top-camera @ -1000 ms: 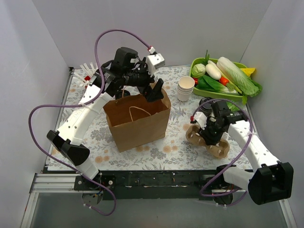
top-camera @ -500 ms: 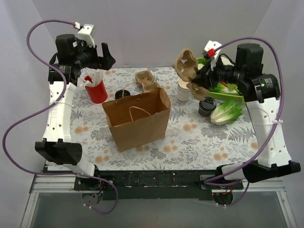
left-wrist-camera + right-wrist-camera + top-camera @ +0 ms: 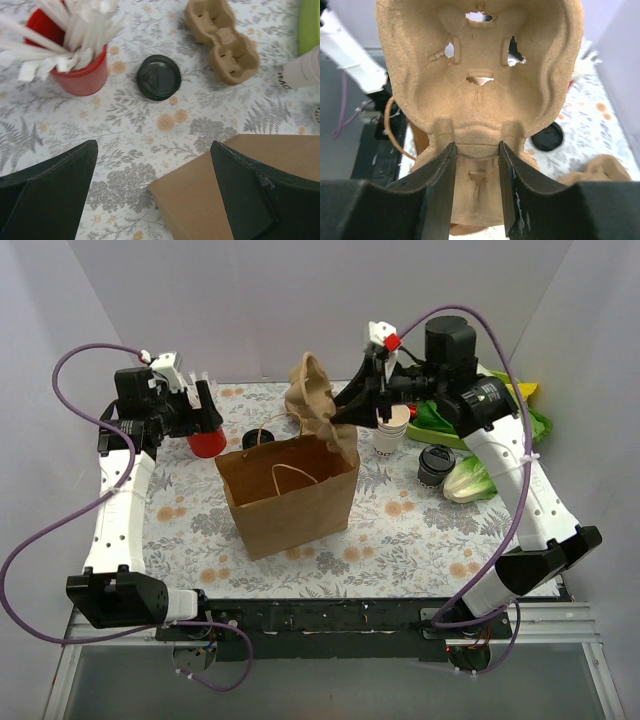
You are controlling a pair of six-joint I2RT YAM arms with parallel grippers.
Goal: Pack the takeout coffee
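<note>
My right gripper (image 3: 476,147) is shut on the middle bridge of a tan pulp carrier (image 3: 480,85). In the top view the carrier (image 3: 318,405) hangs tilted on edge over the back rim of the open brown paper bag (image 3: 290,495). The takeout coffee, a cup with a black lid (image 3: 435,465), stands on the table to the right of the bag, apart from both grippers. At the back left my left gripper (image 3: 207,405) is open and empty above the red cup of straws (image 3: 208,442). Between its wide fingers (image 3: 50,190) the left wrist view shows the bag's corner (image 3: 235,195).
A second pulp carrier (image 3: 222,40) and a loose black lid (image 3: 158,77) lie behind the bag. A stack of white cups (image 3: 390,430) stands at the back right. Next to it are a green tray of vegetables (image 3: 470,440) and a lettuce (image 3: 470,480).
The right arm has lifted the carrier from the table's right front and swung it left over the bag. The left arm has pulled back from the bag to the back left.
</note>
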